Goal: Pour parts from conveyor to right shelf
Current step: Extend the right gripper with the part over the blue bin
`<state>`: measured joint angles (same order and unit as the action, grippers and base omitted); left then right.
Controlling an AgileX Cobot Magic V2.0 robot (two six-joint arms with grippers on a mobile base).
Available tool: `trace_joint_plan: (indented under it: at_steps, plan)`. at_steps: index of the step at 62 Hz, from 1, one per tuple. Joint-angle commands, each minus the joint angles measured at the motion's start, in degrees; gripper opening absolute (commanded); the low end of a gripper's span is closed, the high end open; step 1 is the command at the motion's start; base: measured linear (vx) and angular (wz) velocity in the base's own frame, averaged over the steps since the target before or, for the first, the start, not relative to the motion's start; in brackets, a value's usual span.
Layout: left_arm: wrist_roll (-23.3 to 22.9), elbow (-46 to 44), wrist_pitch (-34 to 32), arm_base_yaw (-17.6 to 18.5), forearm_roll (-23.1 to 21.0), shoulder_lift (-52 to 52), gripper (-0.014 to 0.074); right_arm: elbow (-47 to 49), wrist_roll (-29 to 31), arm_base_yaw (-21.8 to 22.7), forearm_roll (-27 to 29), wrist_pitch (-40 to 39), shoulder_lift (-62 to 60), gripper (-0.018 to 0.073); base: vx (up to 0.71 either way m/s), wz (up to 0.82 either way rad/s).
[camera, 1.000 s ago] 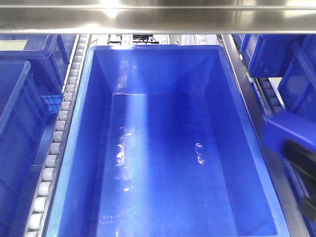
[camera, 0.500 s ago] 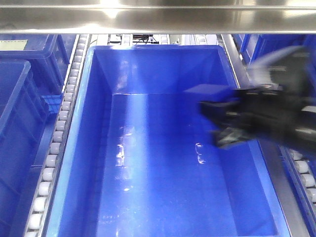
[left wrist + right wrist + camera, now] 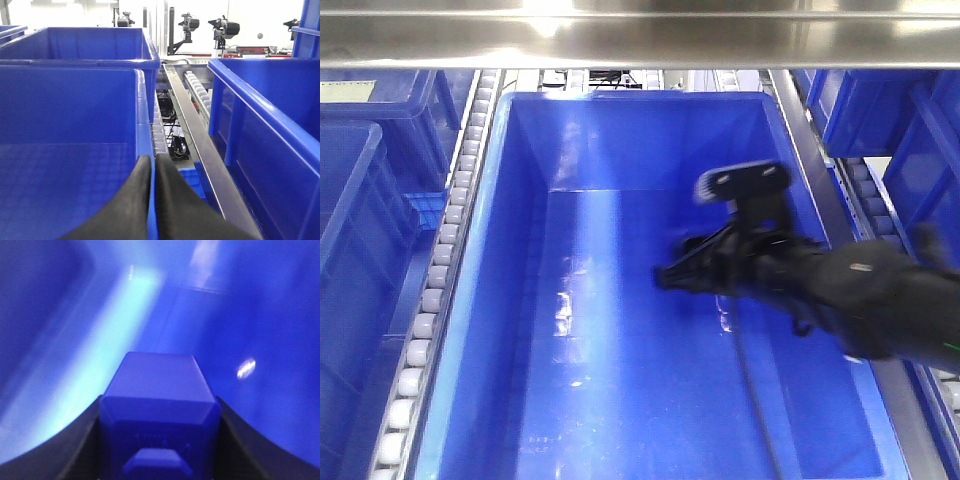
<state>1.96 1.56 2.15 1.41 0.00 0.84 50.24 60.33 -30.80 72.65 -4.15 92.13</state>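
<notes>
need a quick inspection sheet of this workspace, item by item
surface: steel rack with white rollers, conveyor lanes in view
job's things: blue block held over the centre bin, whose floor looks bare
clutter: nothing seen
grippers: right gripper shut on the block, inside the bin; left gripper shut, empty, between two bins
cables: thin dark cable trails from the right arm; wires under the rack
surroundings: more blue bins either side; camera stands behind

Right end effector (image 3: 670, 275) clamped, left (image 3: 152, 200) closed
</notes>
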Motion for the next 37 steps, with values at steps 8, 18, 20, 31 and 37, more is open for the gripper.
trace_joint_plan:
  at_steps: [8, 18, 20, 31, 37]
  plan:
    - [-0.49, 1.77, -4.43, 0.09, 0.0, 0.79, -0.0006, 7.19, 0.83, 0.29, -0.07, 2.21, 5.98, 0.0175, 0.0, 0.0]
    - [-0.49, 1.77, -4.43, 0.09, 0.0, 0.79, -0.0006, 8.59, 0.83, 0.29, -0.07, 2.95, 7.43, 0.0338, 0.0, 0.0]
    - [-0.49, 1.77, -4.43, 0.09, 0.0, 0.79, -0.0006, 8.59, 0.83, 0.29, -0.07, 2.67, 7.43, 0.0365, 0.0, 0.0]
    - [-0.49, 1.77, -4.43, 0.09, 0.0, 0.79, -0.0006, 8.59, 0.83, 0.29, -0.07, 3.05, 6.53, 0.0496, 0.0, 0.0]
    - [-0.49, 1.77, -4.43, 0.09, 0.0, 0.79, -0.0006, 8.59, 0.83, 0.29, -0.07, 3.77, 5.27, 0.0515, 0.0, 0.0]
